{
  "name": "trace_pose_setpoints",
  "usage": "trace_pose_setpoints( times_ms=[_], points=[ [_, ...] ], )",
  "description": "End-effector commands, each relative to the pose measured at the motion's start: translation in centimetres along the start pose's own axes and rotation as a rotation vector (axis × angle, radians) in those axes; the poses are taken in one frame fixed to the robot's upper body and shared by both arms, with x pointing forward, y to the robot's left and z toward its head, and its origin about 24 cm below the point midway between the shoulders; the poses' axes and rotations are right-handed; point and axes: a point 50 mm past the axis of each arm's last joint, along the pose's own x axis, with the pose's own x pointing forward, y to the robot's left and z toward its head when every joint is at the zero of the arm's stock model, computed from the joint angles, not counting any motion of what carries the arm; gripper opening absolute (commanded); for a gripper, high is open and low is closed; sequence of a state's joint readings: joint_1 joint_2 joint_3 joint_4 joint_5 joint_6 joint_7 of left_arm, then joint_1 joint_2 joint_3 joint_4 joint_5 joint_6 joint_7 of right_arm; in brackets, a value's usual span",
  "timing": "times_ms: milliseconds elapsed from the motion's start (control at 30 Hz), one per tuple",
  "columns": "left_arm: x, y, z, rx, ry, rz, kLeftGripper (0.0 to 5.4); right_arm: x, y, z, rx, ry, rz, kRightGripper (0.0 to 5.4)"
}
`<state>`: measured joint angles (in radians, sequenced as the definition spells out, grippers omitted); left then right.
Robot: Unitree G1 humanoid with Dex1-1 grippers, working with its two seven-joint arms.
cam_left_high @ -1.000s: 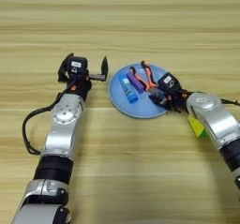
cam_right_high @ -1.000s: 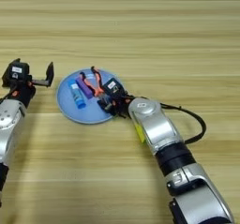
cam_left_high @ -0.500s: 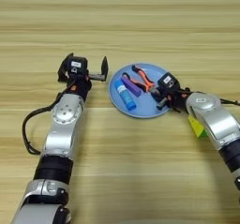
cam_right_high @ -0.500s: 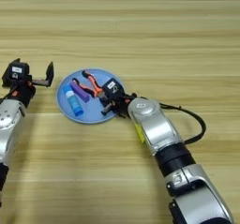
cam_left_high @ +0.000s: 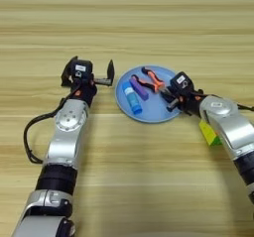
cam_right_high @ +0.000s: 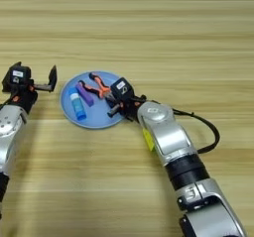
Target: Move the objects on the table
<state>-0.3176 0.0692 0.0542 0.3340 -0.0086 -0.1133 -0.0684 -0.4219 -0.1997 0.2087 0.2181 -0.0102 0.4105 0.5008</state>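
One plate (cam_left_high: pixel 149 113), one pliers (cam_left_high: pixel 153 78), one glue stick (cam_left_high: pixel 132 97), one purple bar (cam_left_high: pixel 139 88).

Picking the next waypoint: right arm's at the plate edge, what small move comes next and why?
Probably lift the right gripper clear of the plate. The pliers, purple bar and glue stick already lie on the plate, and I can't see anything held. The left gripper waits, jaws open, beside the plate's left rim.

My right gripper (cam_left_high: pixel 171 98) covers the near right part of the plate (cam_right_high: pixel 92 120) and the pliers' (cam_right_high: pixel 98 87) tips; whether its fingers are parted cannot be told. My right forearm is cut off by the left eye view's right edge.
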Motion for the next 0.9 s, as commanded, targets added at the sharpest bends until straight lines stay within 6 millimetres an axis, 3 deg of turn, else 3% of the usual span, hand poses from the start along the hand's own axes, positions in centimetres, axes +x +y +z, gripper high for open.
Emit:
trace_pose_setpoints(
  times_ms=[33,900],
  points=[
    [-0.1,0.2,-0.3,-0.002,0.020,0.005,5.40,-0.3,-0.4,0.7,0.024,-0.038,-0.026,0.89],
    [-0.1,0.3,-0.4,-0.003,0.024,0.007,5.40,-0.9,-0.2,1.8,0.022,-0.099,-0.026,0.89]
  ],
)
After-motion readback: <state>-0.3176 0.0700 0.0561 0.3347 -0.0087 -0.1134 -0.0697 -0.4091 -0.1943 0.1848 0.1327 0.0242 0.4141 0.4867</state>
